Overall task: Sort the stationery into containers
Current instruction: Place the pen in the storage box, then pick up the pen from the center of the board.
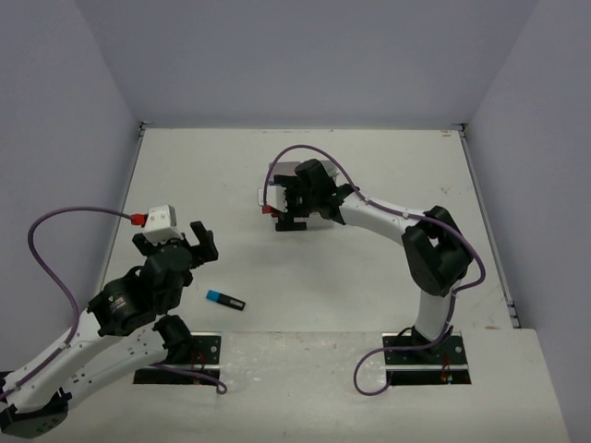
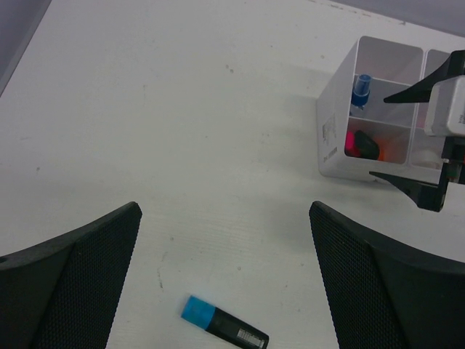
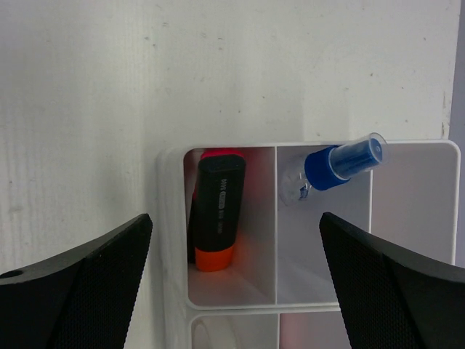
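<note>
White table (image 1: pixel 231 166) — blue-ended highlighter (image 1: pixel 226 300), tray (image 2: pixel 330 123) apart

Your tray (image 3: pixel 276 218) holds an orange-ended highlighter (image 3: pixel 216 211) lying in a corner cell, a blue-capped glue pen (image 3: pixel 338 166) leaning in the next. A blue-ended highlighter (image 1: pixel 225 300) lies flat, well apart from it

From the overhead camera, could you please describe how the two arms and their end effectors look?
Left arm and right arm: white links, black joints, looping purple cables. Left end effector and right end effector: black, two wedge-shaped, mesh-textured fingers.
</note>
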Action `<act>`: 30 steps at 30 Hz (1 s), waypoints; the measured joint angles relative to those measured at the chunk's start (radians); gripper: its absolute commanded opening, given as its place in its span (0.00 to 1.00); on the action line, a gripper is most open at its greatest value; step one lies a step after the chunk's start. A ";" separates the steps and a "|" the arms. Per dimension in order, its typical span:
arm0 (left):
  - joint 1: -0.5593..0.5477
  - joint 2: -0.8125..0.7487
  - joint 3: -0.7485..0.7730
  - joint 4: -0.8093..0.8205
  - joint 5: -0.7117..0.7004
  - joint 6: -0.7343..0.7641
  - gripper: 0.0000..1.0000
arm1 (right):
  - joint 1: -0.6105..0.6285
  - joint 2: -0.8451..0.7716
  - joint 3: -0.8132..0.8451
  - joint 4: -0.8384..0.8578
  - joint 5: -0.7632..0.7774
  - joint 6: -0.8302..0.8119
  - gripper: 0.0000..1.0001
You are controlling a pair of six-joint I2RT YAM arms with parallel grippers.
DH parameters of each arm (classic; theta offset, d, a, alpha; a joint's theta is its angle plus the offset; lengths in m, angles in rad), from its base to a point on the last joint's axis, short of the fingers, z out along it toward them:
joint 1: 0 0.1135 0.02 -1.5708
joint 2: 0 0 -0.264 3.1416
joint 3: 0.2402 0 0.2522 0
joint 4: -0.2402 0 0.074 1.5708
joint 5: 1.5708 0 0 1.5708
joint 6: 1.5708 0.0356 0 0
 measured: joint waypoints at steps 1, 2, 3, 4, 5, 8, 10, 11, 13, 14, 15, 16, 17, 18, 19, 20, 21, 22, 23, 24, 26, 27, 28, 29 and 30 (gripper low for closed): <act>0.000 0.012 0.000 -0.007 -0.003 -0.016 1.00 | 0.002 -0.006 -0.002 -0.007 -0.010 0.006 0.99; 0.000 0.030 0.004 -0.025 -0.005 -0.045 1.00 | 0.003 -0.020 -0.013 -0.007 -0.017 0.015 0.99; 0.000 0.052 0.010 -0.047 -0.007 -0.083 1.00 | 0.004 -0.043 -0.028 -0.005 -0.022 0.023 0.99; 0.000 0.085 0.023 -0.078 -0.003 -0.132 1.00 | 0.004 -0.075 -0.049 -0.004 -0.027 0.031 0.99; 0.000 0.123 0.037 -0.110 0.003 -0.178 1.00 | 0.004 -0.108 -0.068 -0.003 -0.034 0.038 0.99; 0.000 0.226 0.060 -0.177 0.049 -0.344 1.00 | 0.004 -0.232 -0.102 0.010 -0.041 0.064 0.99; 0.000 0.289 0.061 -0.215 0.101 -0.471 1.00 | 0.004 -0.302 -0.106 0.025 -0.041 0.085 0.99; 0.000 0.318 0.057 -0.225 0.124 -0.531 1.00 | 0.004 -0.334 -0.106 0.041 -0.035 0.102 0.99; 0.000 0.361 0.031 -0.245 0.178 -0.652 1.00 | 0.005 -0.389 -0.111 0.071 -0.013 0.156 0.99; 0.000 0.377 0.012 -0.256 0.207 -0.715 0.99 | 0.006 -0.415 -0.118 0.089 0.014 0.204 0.99; 0.000 0.389 -0.008 -0.269 0.235 -0.773 0.98 | 0.007 -0.439 -0.125 0.105 0.048 0.256 0.99; 0.000 0.398 -0.028 -0.282 0.262 -0.828 0.97 | 0.007 -0.460 -0.131 0.118 0.086 0.308 0.99; 0.000 0.404 -0.045 -0.290 0.283 -0.875 0.96 | 0.008 -0.479 -0.131 0.117 0.150 0.398 0.99; 0.000 0.407 -0.064 -0.291 0.306 -0.916 0.94 | 0.007 -0.490 -0.123 0.100 0.201 0.488 0.99; 0.000 0.409 -0.082 -0.293 0.326 -0.950 0.92 | 0.006 -0.494 -0.110 0.083 0.240 0.561 0.99; 0.000 0.411 -0.098 -0.295 0.344 -0.983 0.90 | 0.003 -0.497 -0.098 0.063 0.266 0.634 0.99; 0.000 0.414 -0.111 -0.295 0.360 -1.011 0.88 | -0.001 -0.497 -0.087 0.040 0.265 0.704 0.99; 0.000 0.418 -0.121 -0.294 0.376 -1.037 0.85 | -0.006 -0.498 -0.082 0.015 0.253 0.766 0.99; 0.000 0.425 -0.132 -0.293 0.392 -1.064 0.83 | -0.009 -0.501 -0.085 -0.006 0.241 0.821 0.99; 0.000 0.434 -0.142 -0.290 0.399 -1.078 0.83 | -0.009 -0.506 -0.093 -0.023 0.227 0.873 0.99; 0.000 0.453 -0.171 -0.271 0.419 -1.110 0.79 | -0.008 -0.529 -0.137 -0.030 0.214 0.968 0.99; 0.000 0.468 -0.190 -0.258 0.427 -1.124 0.77 | -0.007 -0.548 -0.167 -0.032 0.208 1.007 0.99; 0.000 0.487 -0.207 -0.245 0.437 -1.133 0.73 | -0.008 -0.566 -0.192 -0.042 0.203 1.041 0.99; 0.000 0.503 -0.217 -0.236 0.445 -1.140 0.70 | -0.008 -0.576 -0.202 -0.047 0.201 1.063 0.99; 0.000 0.518 -0.226 -0.227 0.453 -1.146 0.66 | -0.008 -0.585 -0.209 -0.051 0.200 1.085 0.99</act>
